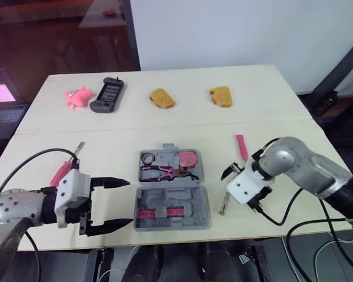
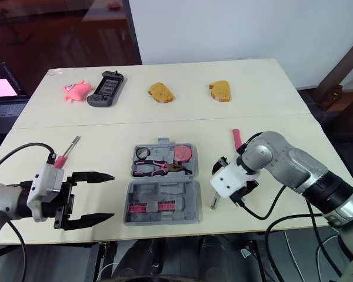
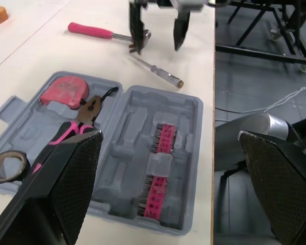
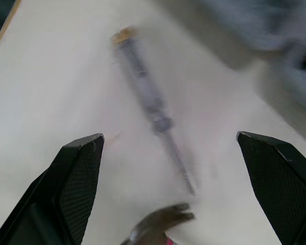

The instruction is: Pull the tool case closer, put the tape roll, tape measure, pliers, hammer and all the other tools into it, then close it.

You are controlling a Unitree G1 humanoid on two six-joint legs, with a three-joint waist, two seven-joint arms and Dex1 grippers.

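Pale tabletop (image 1: 253,117) boards, joined by a seam across the middle, are backed by a white wall. One grey tool case (image 1: 165,197) is laid open near the front edge, between the two arms. Three tools are held in its far half: one black tape roll (image 1: 147,157) in the far left corner, one pink tape measure (image 1: 189,158) in the far right corner, and one pair of pliers (image 1: 162,173) with pink and black handles laid across just nearer. Two strips of pink bits (image 1: 160,212) are seated in the near half, and the other moulded recesses there are seen bare.

Three tools are counted outside the case. One hammer (image 1: 242,147) with a pink handle is set to the right of the case. One clear-handled screwdriver (image 4: 143,92) lies just beside the hammer's head. One pink-handled screwdriver (image 1: 63,169) lies well to the left, beside the left arm.

The left claw (image 1: 129,202) is held with its fingers spread wide, gripping nothing, just left of the case and pointed at it. The right claw (image 4: 169,137) is likewise parted and empty, poised over the clear-handled screwdriver.

Along the far side are set one pink plush toy (image 1: 77,96), one grey handheld device (image 1: 108,94) and two bread slices (image 1: 162,98) (image 1: 221,96).
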